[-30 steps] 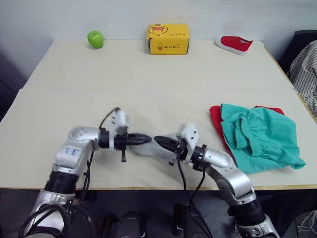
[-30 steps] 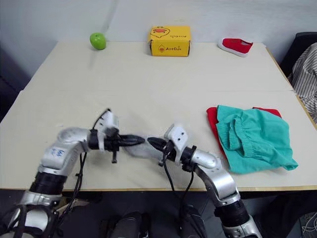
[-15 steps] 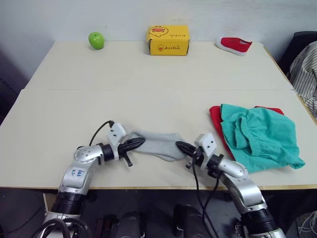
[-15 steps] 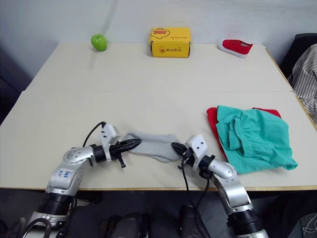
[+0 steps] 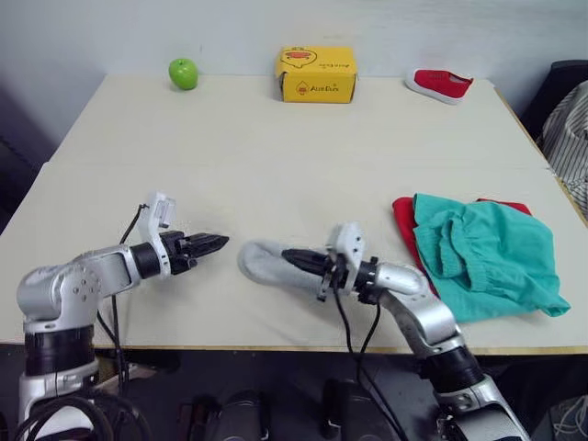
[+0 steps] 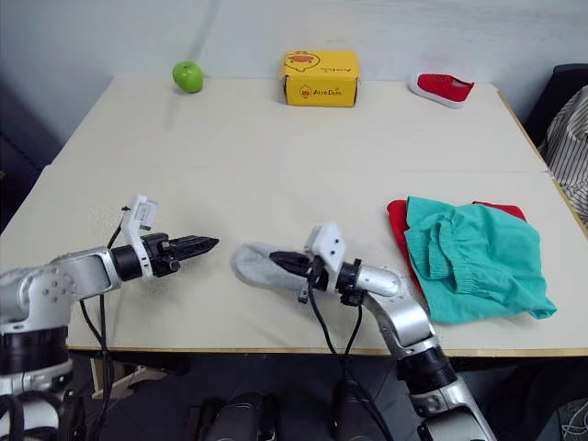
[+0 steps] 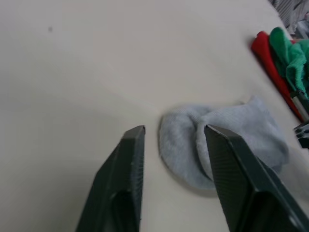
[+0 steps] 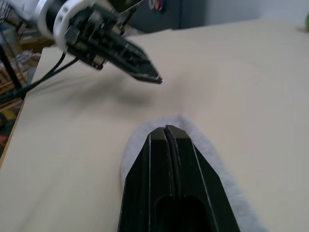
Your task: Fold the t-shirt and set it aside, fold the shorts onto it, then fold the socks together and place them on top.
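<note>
The light grey socks (image 5: 257,262) lie bunched near the table's front edge, folded over on themselves (image 7: 183,145). My right gripper (image 5: 288,255) lies across the top of them, shut and empty, and grey knit shows on both sides of its fingers (image 8: 207,140). My left gripper (image 5: 220,242) hangs just left of the socks, apart from them, its fingers open with nothing between them (image 7: 174,128). At the right, the teal shorts (image 5: 487,257) are folded on top of the red t-shirt (image 5: 401,216), whose edge shows at the pile's left and back.
Along the far edge of the table (image 5: 276,147) stand a green apple (image 5: 184,73), a yellow box (image 5: 317,73) and a small red shoe (image 5: 441,84). Striped cloth (image 5: 570,129) hangs beyond the right edge.
My left gripper has opened, let go of the socks' left end and drawn back to the left. My right gripper has stayed shut.
</note>
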### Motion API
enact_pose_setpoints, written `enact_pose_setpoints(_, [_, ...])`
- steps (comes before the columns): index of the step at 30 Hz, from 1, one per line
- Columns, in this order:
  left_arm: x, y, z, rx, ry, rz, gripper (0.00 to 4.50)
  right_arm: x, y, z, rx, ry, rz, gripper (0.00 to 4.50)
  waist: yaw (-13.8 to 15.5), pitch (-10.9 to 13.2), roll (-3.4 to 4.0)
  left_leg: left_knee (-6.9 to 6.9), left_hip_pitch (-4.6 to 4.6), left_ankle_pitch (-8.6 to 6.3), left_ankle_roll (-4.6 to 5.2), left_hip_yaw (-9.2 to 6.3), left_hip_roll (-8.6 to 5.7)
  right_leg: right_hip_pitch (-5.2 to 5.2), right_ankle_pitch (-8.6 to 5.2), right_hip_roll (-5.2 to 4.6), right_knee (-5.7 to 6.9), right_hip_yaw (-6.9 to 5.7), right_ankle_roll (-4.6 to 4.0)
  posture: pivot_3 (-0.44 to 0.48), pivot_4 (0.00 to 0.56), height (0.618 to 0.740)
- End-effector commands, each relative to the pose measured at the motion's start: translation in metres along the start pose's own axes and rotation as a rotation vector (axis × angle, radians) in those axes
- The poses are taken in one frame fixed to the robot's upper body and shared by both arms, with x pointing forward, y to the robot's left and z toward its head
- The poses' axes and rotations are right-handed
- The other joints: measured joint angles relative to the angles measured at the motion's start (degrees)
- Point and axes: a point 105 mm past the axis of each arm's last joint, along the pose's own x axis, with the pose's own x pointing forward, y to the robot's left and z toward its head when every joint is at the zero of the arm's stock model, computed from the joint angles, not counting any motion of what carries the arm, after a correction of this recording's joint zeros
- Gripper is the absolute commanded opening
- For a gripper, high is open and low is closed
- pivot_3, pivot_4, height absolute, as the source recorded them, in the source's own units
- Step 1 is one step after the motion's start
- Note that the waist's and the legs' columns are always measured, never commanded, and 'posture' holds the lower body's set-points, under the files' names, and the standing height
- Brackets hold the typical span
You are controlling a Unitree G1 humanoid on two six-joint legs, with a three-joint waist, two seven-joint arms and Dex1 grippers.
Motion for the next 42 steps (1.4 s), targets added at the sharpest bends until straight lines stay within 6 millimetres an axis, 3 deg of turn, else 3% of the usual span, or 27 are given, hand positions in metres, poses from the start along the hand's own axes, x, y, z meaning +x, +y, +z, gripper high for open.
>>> enact_pose_setpoints(1, [0.014, -0.004, -0.009, -0.041, 0.075, -0.017, 3.21, 0.006, -0.004, -0.01, -0.041, 0.032, 0.02, 0.0, -0.1, 0.0, -0.01, 0.0, 0.0, -0.01, 0.01, 0.01, -0.03, 0.0, 0.0, -0.02, 0.01, 0.01, 0.0, 0.0, 0.15, 0.74])
enact_pose_setpoints(4, [0.026, -0.006, -0.014, -0.056, 0.116, -0.023, 4.16, 0.007, -0.01, -0.022, -0.037, 0.077, 0.008, 0.0, -0.1, 0.0, -0.03, 0.01, -0.01, 0.0, -0.02, 0.01, -0.01, -0.02, 0.0, 0.02, -0.01, 0.0, 0.0, 0.0, 0.15, 0.74])
enact_pose_setpoints(7, [0.032, -0.014, -0.028, -0.043, 0.202, -0.052, 4.16, 0.007, -0.014, -0.032, -0.032, 0.12, -0.006, 0.0, -0.2, 0.0, -0.04, 0.02, 0.15, 0.07, -0.11, 0.01, 0.02, 0.1, 0.0, 0.06, 0.04, 0.02, 0.0, 0.0, 0.15, 0.74])
enact_pose_setpoints(11, [0.043, -0.024, -0.03, -0.036, 0.197, -0.102, 4.16, 0.006, -0.01, -0.037, -0.018, 0.128, 0.006, 0.0, -0.2, -0.1, -0.04, 0.0, 0.37, 0.06, -0.16, -0.01, 0.06, 0.33, -0.01, 0.05, 0.02, 0.04, -0.01, 0.0, 0.15, 0.74])
enact_pose_setpoints(14, [0.052, -0.033, -0.023, -0.028, 0.146, -0.129, 3.56, 0.006, -0.007, -0.038, -0.014, 0.13, 0.01, 0.0, 0.0, -0.1, -0.07, -0.05, 0.81, -0.05, -0.16, -0.07, 0.06, 0.8, -0.02, 0.01, -0.08, 0.03, -0.03, 0.0, 0.15, 0.74])
enact_pose_setpoints(20, [0.056, -0.041, -0.01, 0.032, 0.097, -0.148, 1.56, 0.002, -0.006, -0.041, -0.008, 0.145, 0.004, 0.0, -0.3, -0.1, -0.08, -0.09, 0.81, -0.09, -0.24, -0.06, 0.14, 0.75, -0.05, 0.09, -0.07, 0.2, -0.08, 0.0, 0.15, 0.74])
enact_pose_setpoints(25, [0.053, -0.067, 0.004, 0.138, 0.081, -0.239, 0.01, -0.003, -0.009, -0.045, -0.013, 0.176, -0.011, 0.0, -0.1, -0.1, -0.08, -0.09, 0.8, -0.11, -0.25, -0.05, 0.13, 0.75, -0.05, 0.06, -0.09, 0.21, -0.09, 0.0, 0.15, 0.74])
enact_pose_setpoints(28, [0.054, -0.092, 0.015, 0.231, 0.069, -0.329, 0.01, -0.006, -0.009, -0.045, -0.02, 0.183, -0.014, 0.0, -0.1, -0.1, -0.09, -0.09, 0.78, -0.11, -0.25, -0.06, 0.13, 0.76, -0.05, 0.05, -0.1, 0.21, -0.09, 0.0, 0.15, 0.74])
enact_pose_setpoints(31, [0.06, -0.103, 0.015, 0.304, 0.109, -0.36, 0.01, -0.008, -0.01, -0.042, -0.035, 0.19, -0.021, 0.0, -0.2, -0.1, -0.08, -0.11, 0.79, -0.12, -0.26, -0.04, 0.12, 0.75, -0.05, 0.07, -0.12, 0.21, -0.09, 0.0, 0.15, 0.74])
enact_pose_setpoints(36, [0.074, -0.113, 0.008, 0.389, 0.189, -0.393, 0.01, -0.028, -0.017, -0.037, -0.049, 0.216, -0.084, 0.0, 0.0, -0.1, -0.08, -0.13, 0.76, -0.12, -0.26, -0.04, 0.12, 0.73, -0.06, 0.09, -0.17, 0.2, -0.09, 0.0, 0.15, 0.74])
enact_pose_setpoints(42, [0.097, -0.125, 0.0, 0.462, 0.221, -0.456, 0.01, -0.046, -0.016, -0.051, -0.015, 0.265, -0.145, 0.0, 0.0, -0.1, -0.08, -0.13, 0.76, -0.12, -0.25, -0.02, 0.12, 0.73, -0.06, 0.13, -0.36, 0.13, -0.09, 0.0, 0.15, 0.74])
